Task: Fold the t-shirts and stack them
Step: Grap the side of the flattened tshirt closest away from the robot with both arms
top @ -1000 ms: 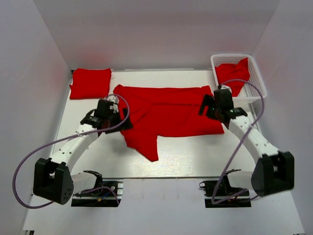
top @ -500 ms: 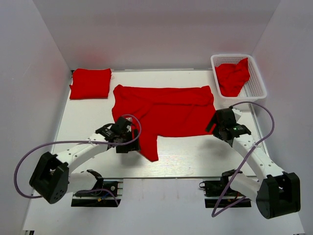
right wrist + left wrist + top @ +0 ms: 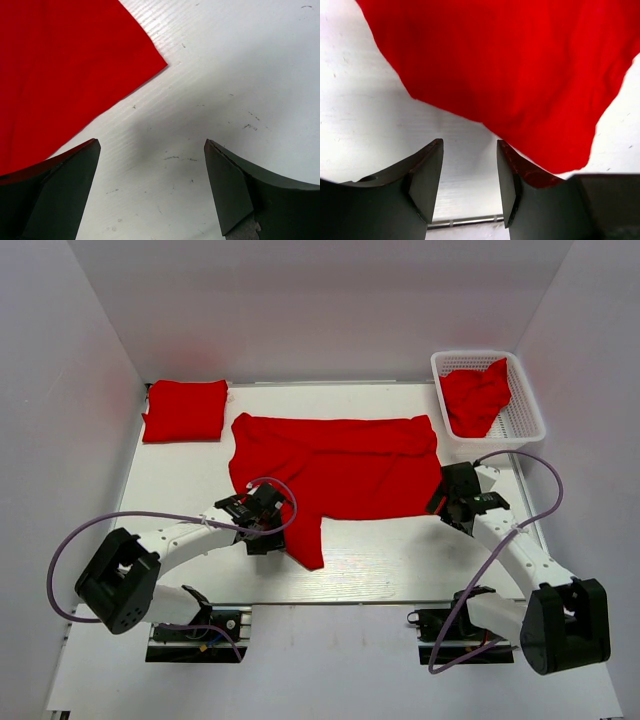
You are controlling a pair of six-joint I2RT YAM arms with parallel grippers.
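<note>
One red t-shirt (image 3: 340, 465) lies spread across the middle of the table, with a flap (image 3: 305, 535) reaching toward the near edge. A second t-shirt (image 3: 185, 410) lies folded at the back left. A third t-shirt (image 3: 476, 398) sits crumpled in the basket. My left gripper (image 3: 272, 532) is low at the flap's left edge. In the left wrist view its jaws (image 3: 469, 150) stand partly open over bare table, the right fingertip (image 3: 507, 155) against the cloth's edge (image 3: 520, 100). My right gripper (image 3: 452, 502) is wide open (image 3: 152, 145) beside the spread shirt's near right corner (image 3: 60, 75).
A white mesh basket (image 3: 530, 400) stands at the back right corner. White walls close in the table on three sides. Both arm bases and their cables sit at the near edge. Bare white table (image 3: 400, 550) shows in front of the spread shirt.
My left arm swung from the shirt's left side down to the near flap, and its jaws narrowed. My right arm drew back from over the spread shirt's right side to the shirt's near right corner.
</note>
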